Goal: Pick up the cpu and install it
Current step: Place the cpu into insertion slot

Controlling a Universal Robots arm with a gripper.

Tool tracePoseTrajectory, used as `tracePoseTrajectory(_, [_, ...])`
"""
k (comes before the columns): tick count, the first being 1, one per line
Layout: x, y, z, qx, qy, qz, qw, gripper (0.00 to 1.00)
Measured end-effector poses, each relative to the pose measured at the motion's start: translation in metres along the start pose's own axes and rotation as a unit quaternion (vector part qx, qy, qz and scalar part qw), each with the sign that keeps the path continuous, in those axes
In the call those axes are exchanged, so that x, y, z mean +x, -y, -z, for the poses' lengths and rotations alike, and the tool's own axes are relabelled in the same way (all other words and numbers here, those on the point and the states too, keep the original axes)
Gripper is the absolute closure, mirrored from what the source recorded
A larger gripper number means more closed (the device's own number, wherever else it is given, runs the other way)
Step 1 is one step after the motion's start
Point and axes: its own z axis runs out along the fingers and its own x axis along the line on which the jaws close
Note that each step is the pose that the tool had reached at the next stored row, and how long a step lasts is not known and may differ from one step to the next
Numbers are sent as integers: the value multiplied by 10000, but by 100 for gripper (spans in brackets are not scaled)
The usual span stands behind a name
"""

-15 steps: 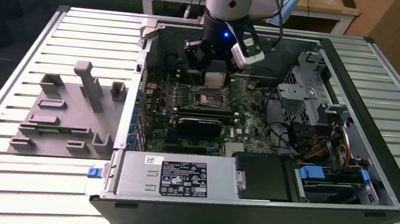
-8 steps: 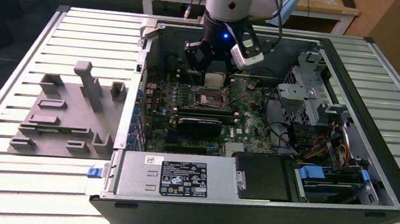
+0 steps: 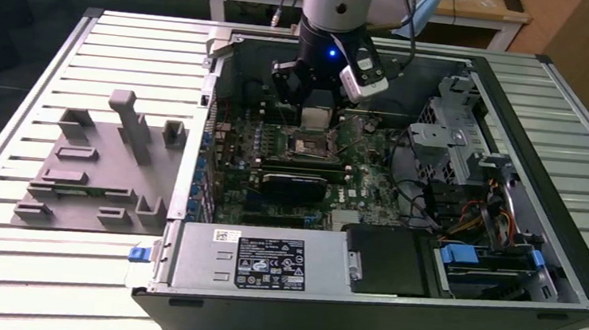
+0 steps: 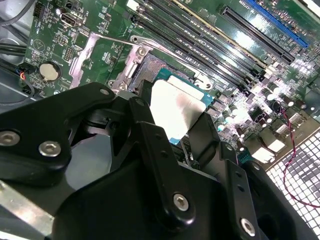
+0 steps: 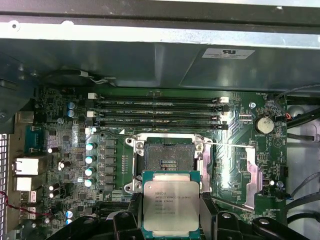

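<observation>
Honestly, the tool (image 5: 171, 216) has a decent hold: its black fingers (image 5: 134, 215) are closed on two opposite edges of the cpu (image 5: 171, 200), silver lid up, and the chip looks level in both wrist views. It's hanging over the motherboard (image 5: 65, 150) right at the edge of the open socket (image 5: 168, 152), not down in it yet, so I'd call it carried but not seated. What worries me is the lineup. In the first wrist view the chip sits off to one side of the socket opening rather than square over it, and if it goes down like that a corner lands on the frame or, worse, on the bare contacts. Bent pins, dead board. It's an edge pinch too, so any bump could cock the chip in the fingers and it'd drop in tilted. The load plate (image 5: 257, 170) is swung out to the side and the thin lever (image 5: 230, 144) runs across next to the socket, both close enough for a finger to snag. I can't tell whether the corner mark matches the socket. The memory slots (image 5: 157, 112) sit just past it, inside the computer case (image 3: 553, 132) on the slatted table (image 3: 26, 53).
</observation>
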Motion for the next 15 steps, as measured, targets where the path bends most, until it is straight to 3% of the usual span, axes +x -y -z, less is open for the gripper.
tracePoseTrajectory(15, [0,0,0,7,12,-302,9995,46])
